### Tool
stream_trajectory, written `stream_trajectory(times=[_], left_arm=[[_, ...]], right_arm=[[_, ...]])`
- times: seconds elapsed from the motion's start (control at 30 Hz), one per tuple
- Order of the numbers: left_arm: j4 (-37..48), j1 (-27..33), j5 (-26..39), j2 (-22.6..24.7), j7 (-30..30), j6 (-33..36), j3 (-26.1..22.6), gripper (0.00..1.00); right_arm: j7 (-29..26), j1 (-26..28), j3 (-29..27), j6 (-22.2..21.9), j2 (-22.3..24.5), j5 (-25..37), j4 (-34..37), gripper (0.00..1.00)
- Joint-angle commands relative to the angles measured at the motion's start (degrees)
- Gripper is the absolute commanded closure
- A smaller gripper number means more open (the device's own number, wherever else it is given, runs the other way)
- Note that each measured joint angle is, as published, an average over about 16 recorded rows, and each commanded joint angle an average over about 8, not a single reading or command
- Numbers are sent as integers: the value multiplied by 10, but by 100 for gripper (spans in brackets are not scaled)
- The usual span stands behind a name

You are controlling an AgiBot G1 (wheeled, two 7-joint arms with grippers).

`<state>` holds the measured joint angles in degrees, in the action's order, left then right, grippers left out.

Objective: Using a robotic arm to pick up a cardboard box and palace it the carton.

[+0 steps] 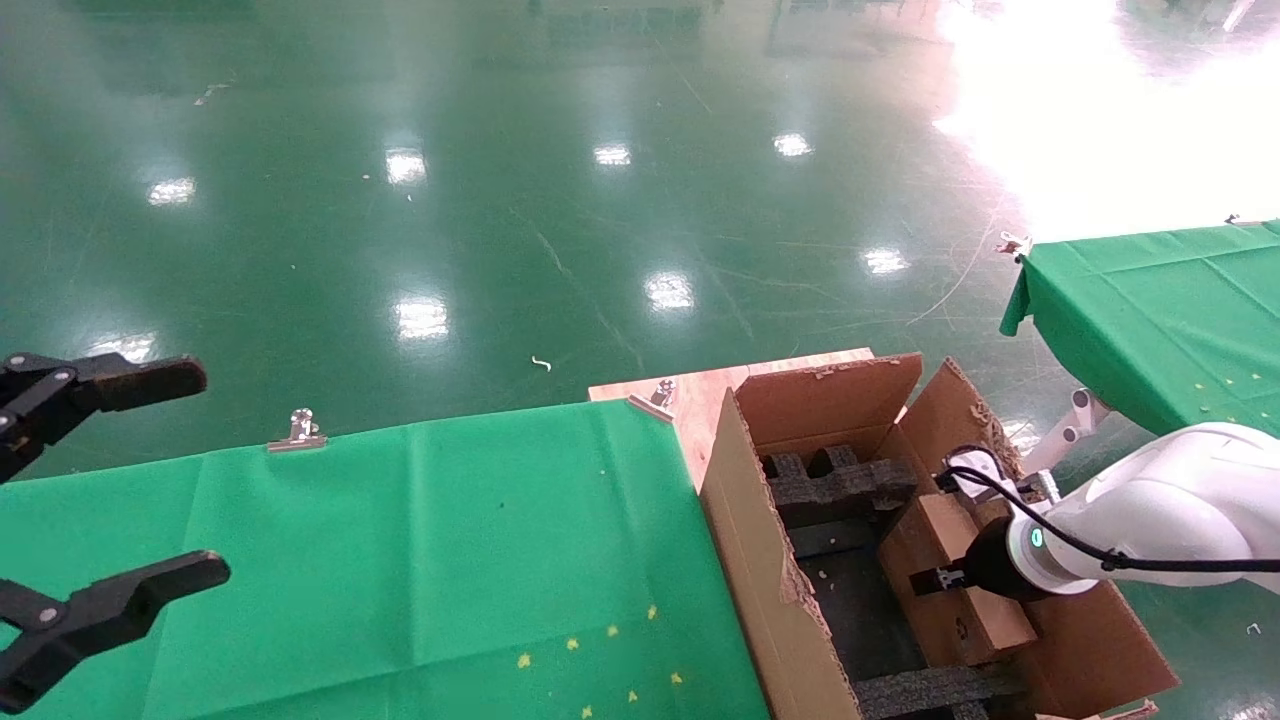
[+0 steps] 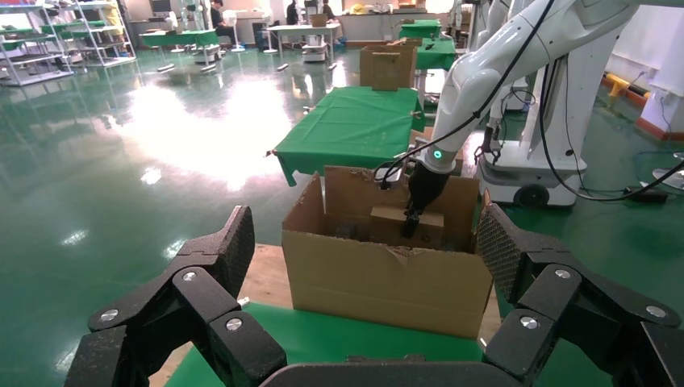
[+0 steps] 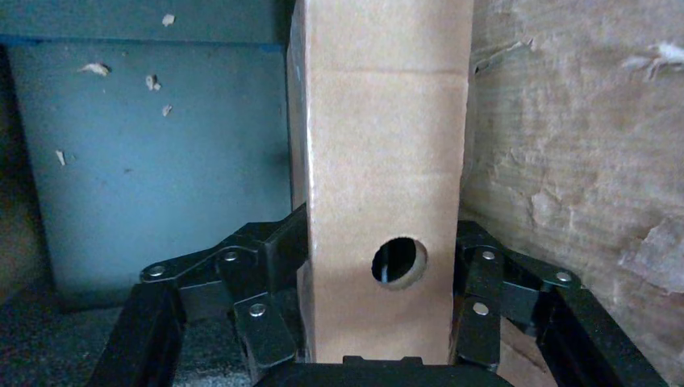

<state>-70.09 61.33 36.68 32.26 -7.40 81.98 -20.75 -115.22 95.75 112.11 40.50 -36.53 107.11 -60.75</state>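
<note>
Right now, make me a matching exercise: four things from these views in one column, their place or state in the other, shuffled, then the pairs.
1. left claw
2. right claw
3. cardboard box
4. metal clip

A. on the green cloth's far edge
B. open over the green table
C. shut on the box
D. held inside the carton

Pairs: 1-B, 2-C, 3-D, 4-A

Rough brown cardboard carton [image 1: 760,560], matt green cloth [image 1: 420,560], glossy floor [image 1: 500,200]

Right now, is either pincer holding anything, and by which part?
The right pincer grips the box by its two long sides, near the hole, inside the carton. The left pincer holds nothing.
</note>
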Motion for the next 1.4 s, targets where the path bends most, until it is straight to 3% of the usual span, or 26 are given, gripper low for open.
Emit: stream_trajectory(times=[0.03,0.67,0.97,1.17,1.4], left_arm=[[0,0,0,0,0,0,0,0],[0,0,0,0,0,0,0,0],[0,0,0,0,0,0,0,0],[0,0,0,0,0,0,0,0],[0,0,0,0,0,0,0,0]], right_arm=[[0,1,0,0,0,0,0,0],[-11,31,-8,0,15,23,-25,0],[-15,106,-45,-1,33,11,-72,0],[21,174,-83,10,57,-48,-142,0],[138,226,-135,58,69,-209,-170,0]])
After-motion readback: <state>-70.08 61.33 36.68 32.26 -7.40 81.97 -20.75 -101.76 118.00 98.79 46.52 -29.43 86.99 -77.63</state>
